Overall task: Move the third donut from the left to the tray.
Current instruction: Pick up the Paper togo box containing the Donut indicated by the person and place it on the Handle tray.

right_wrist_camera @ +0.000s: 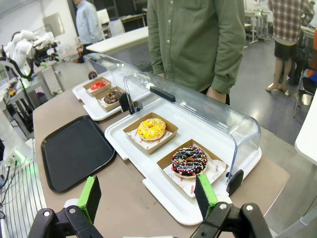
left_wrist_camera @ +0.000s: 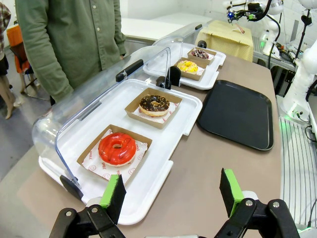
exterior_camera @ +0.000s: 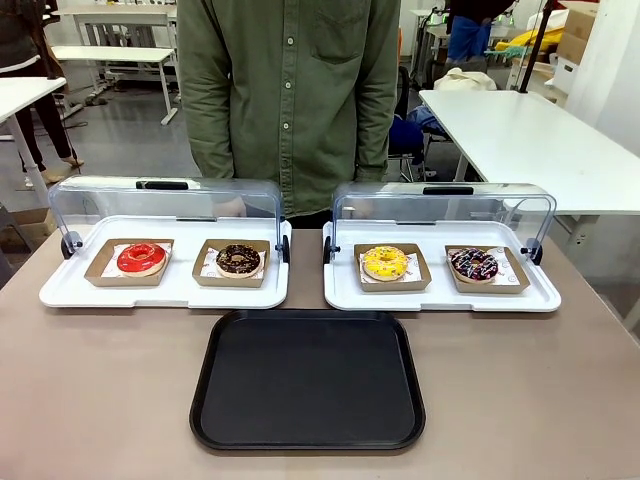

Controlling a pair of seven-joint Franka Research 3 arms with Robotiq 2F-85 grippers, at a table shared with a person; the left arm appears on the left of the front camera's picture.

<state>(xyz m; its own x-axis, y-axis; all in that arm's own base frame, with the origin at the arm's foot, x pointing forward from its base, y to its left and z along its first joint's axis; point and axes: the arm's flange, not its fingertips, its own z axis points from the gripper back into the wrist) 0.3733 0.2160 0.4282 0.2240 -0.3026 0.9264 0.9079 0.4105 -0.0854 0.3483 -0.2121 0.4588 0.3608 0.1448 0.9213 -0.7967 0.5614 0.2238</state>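
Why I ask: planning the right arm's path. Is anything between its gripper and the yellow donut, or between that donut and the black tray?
Nothing visible. The clear lid stands open behind the yellow donut; the right gripper faces it freely; only the white tray's low rim lies before the black tray.

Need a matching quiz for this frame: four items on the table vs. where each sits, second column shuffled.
1. yellow donut
2. red donut
3. black tray
4. sprinkled chocolate donut

A. left white tray, left side
B. bare, nearer the robot than both white trays
C. right white tray, right side
D. right white tray, left side

Pairs: 1-D, 2-A, 3-B, 4-C
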